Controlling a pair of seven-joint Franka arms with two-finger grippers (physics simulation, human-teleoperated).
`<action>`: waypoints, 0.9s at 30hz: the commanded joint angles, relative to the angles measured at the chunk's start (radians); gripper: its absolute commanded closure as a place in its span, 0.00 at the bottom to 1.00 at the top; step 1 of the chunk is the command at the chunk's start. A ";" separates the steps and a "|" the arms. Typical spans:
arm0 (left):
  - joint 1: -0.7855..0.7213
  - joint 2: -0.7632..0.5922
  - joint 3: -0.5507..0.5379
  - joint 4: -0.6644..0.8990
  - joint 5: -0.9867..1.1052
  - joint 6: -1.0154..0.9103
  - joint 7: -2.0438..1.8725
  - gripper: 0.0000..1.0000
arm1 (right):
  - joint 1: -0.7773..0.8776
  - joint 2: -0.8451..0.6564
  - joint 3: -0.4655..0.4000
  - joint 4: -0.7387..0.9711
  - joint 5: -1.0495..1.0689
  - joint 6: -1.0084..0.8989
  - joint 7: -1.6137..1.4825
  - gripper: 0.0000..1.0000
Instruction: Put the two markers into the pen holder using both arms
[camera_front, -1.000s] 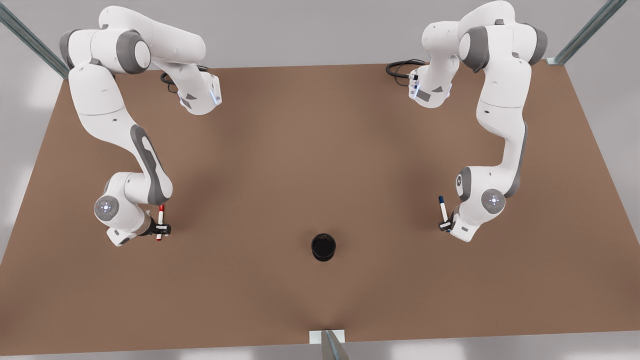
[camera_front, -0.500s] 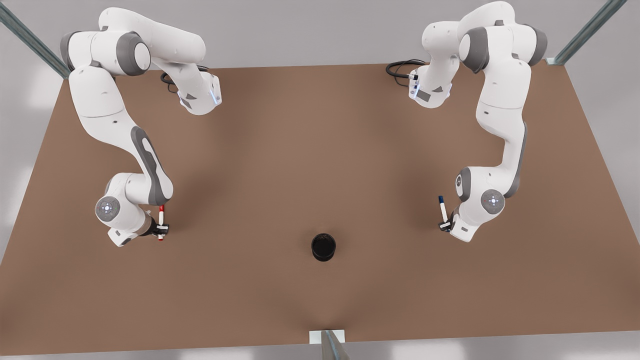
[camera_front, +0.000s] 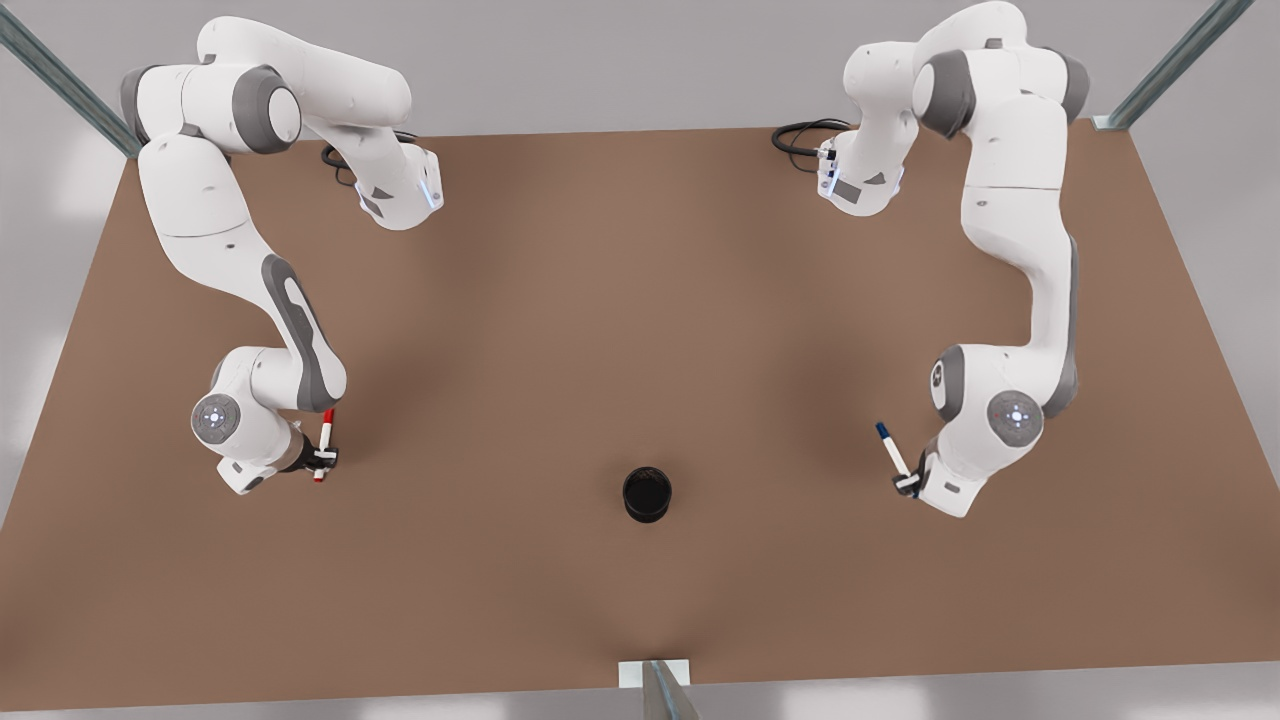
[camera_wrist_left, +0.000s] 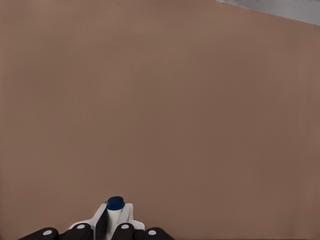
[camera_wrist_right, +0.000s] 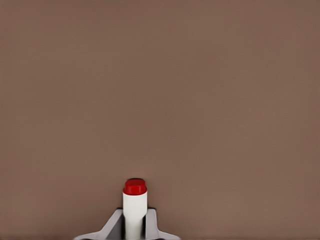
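— Where do we find the two markers?

— Each sits in a gripper. The left gripper (camera_front: 906, 484), at the front view's right, is clamped on the blue marker (camera_front: 892, 449); we see the white barrel rising out of the fingers at a slant, its blue end tipped toward the front view's left. In the left wrist view the same blue marker (camera_wrist_left: 115, 214) stands between the black fingers (camera_wrist_left: 80, 232), blue end away from the camera, with bare brown table (camera_wrist_left: 160, 100) beyond it.

— And the red one?

— The right gripper (camera_front: 322, 458), at the front view's left, is closed on the red marker (camera_front: 325, 435). The barrel leans slightly, one red end poking out above the fingers and the other just below them. From the right wrist view we look along the red marker (camera_wrist_right: 134, 207), pinched between two pale finger pads (camera_wrist_right: 113, 225), one on each side of the barrel.

— Where is the pen holder?

— The pen holder (camera_front: 647, 493) stands upright on the table (camera_front: 640, 300), between the two grippers and well apart from both, a little nearer the front edge than they are. We see its round mouth facing up, dark inside. Neither marker is over it.

— Anything else on the table?

— Black cables (camera_front: 800, 135) coil at the far edge beside the left arm's base.
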 joint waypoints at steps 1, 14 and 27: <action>-0.023 -0.002 -0.002 0.079 -0.004 -0.308 -0.104 0.79 | 0.000 -0.001 0.000 0.001 -0.005 -0.001 -0.016 0.71; -0.235 0.068 -0.169 0.234 -0.079 0.603 -0.313 0.79 | 0.011 -0.102 0.176 0.465 -0.044 -0.411 -0.004 0.79; -0.325 0.243 -0.157 0.173 -0.031 1.001 -0.351 0.79 | 0.080 -0.064 0.393 0.495 -0.037 -0.217 0.107 0.79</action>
